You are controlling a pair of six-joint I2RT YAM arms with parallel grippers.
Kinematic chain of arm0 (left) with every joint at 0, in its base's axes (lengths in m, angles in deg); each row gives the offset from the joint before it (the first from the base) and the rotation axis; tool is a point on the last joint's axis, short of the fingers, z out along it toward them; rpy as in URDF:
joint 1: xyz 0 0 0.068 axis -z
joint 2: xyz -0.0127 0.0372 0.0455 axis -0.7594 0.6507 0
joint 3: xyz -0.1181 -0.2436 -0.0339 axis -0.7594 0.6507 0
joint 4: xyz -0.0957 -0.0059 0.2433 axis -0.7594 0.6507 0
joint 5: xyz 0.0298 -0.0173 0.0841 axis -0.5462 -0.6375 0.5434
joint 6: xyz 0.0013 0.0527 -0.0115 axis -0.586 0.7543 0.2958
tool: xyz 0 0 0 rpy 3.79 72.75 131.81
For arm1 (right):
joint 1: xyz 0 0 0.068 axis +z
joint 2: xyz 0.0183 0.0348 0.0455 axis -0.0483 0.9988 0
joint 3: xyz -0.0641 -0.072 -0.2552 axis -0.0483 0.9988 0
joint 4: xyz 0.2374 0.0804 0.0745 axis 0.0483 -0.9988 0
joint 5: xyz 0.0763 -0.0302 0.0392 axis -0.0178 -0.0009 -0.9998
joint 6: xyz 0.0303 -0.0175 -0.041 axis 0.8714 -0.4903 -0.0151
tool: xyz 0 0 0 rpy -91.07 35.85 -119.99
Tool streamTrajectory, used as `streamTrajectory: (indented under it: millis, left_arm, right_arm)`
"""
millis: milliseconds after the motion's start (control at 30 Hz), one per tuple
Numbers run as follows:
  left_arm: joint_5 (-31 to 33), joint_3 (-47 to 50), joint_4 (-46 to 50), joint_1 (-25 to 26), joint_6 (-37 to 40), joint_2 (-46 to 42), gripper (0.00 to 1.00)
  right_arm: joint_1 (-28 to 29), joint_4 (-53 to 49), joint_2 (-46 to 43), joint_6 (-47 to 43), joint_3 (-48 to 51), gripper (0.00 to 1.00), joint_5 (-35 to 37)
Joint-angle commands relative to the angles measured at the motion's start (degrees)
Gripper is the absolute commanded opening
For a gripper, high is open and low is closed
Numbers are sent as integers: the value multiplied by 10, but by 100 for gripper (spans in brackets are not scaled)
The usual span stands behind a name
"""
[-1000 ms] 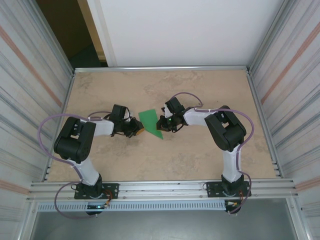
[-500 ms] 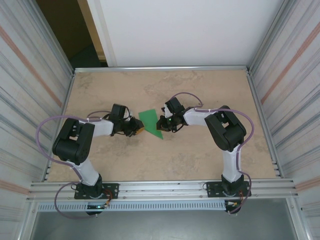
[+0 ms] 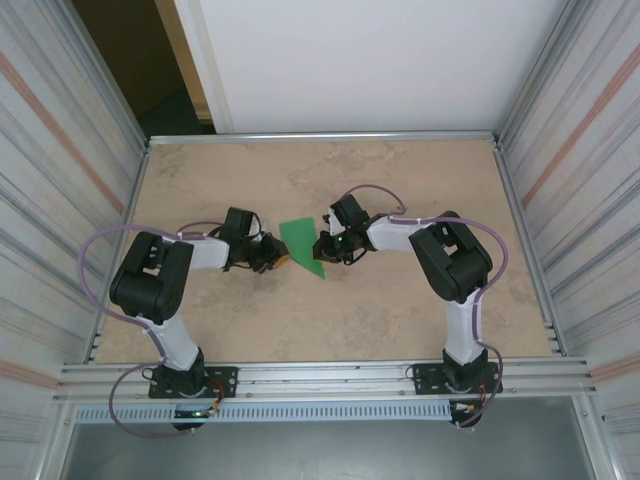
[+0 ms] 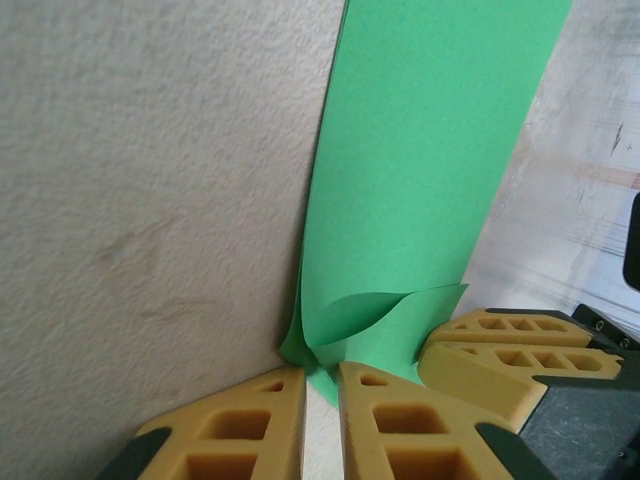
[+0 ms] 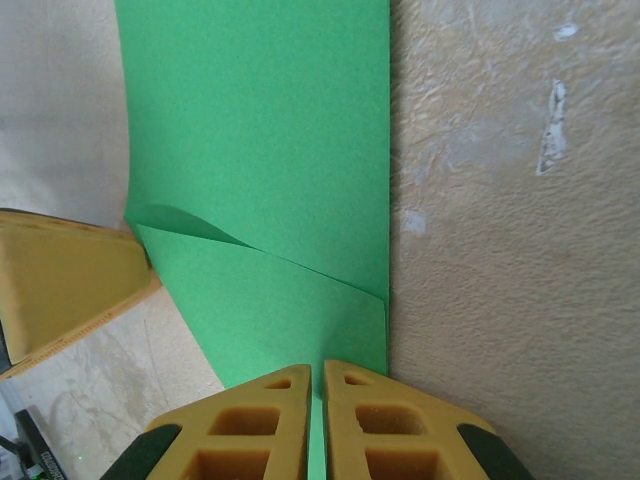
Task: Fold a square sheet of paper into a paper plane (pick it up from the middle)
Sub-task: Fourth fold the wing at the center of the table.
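- Beige, stone-patterned table [image 3: 420,170] lies under both arms, with ribbed metal walls [image 3: 60,150] on either side.
- We see the left gripper [image 4: 322,372] with its yellow fingers almost pressed together, pinching a corner of the sheet of paper [image 4: 420,180] at their tips.
- Just beyond those tips a small flap of the green sheet curls up; further ahead the sheet runs away as a long flat band on the table.
- Close to the right of the left fingers, beside the curled flap, sits a yellow finger of the other arm.
- We see the right gripper [image 5: 315,368] with its fingers squeezed together on the near edge of the sheet, green showing in the slit between them.
- Ahead of it, a slanting layer edge crosses the paper, and a yellow finger sits off to its left at the curled corner.
- From above, the two grippers face each other, the creased, pointed sheet between them at mid-table.
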Motion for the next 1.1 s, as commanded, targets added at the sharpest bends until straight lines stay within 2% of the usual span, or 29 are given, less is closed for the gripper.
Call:
streamTrajectory:
  millis: [0, 233, 500, 1067]
  left_arm:
    - [-6, -12, -6, 3, -5, 5, 16]
    - [-6, -7, -6, 0, -3, -10, 16]
    - [-8, -9, -12, 0, -5, -9, 11]
    - [-36, -20, -47, -1, -15, 14, 18]
  right_arm:
    - [-4, -20, 23, 9, 16, 13, 10]
    - [-4, -18, 22, 9, 18, 13, 11]
    - [-3, -14, 23, 10, 21, 13, 11]
    - [-3, -13, 26, 9, 24, 12, 12]
